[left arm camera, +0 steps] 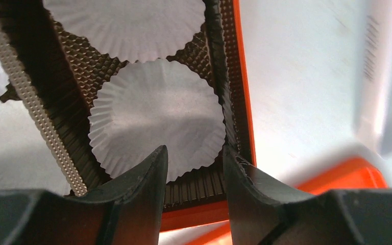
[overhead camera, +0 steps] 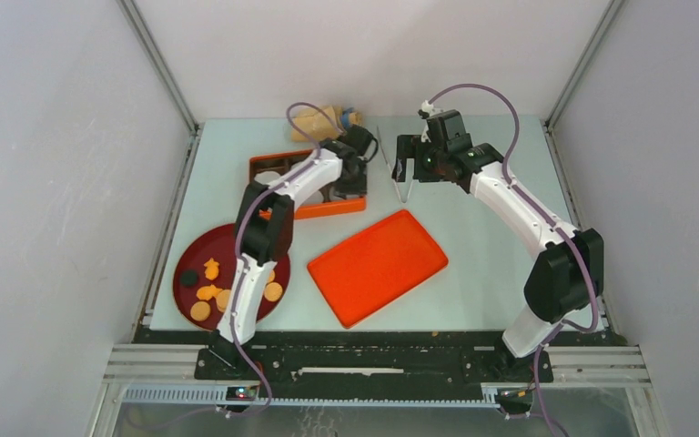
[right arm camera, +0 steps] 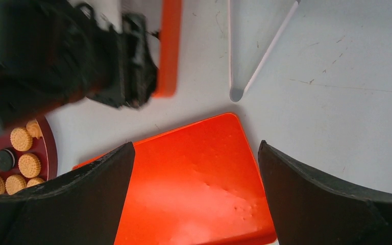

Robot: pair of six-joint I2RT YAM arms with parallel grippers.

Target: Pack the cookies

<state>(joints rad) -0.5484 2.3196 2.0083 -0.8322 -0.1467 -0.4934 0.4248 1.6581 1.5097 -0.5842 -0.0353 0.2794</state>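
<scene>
The flat orange tray (overhead camera: 378, 266) lies mid-table. Left of it sits the dark red plate (overhead camera: 198, 244); behind its left corner stands the orange box (overhead camera: 332, 208). The right gripper (right arm camera: 195, 144) hovers over the tray's far edge, jaws wide, empty. The left gripper (left arm camera: 194, 150), jaws partly apart and empty, hangs over a white paper liner (left arm camera: 158, 120) in the box. The cookies (overhead camera: 205, 293) lie on the plate.

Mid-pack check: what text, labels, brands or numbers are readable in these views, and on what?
No text is readable.
On the clear plastic piece: a column of dark print, too blurred to read.
On the orange tray, dark red plate, paper liners: no markings seen.
</scene>
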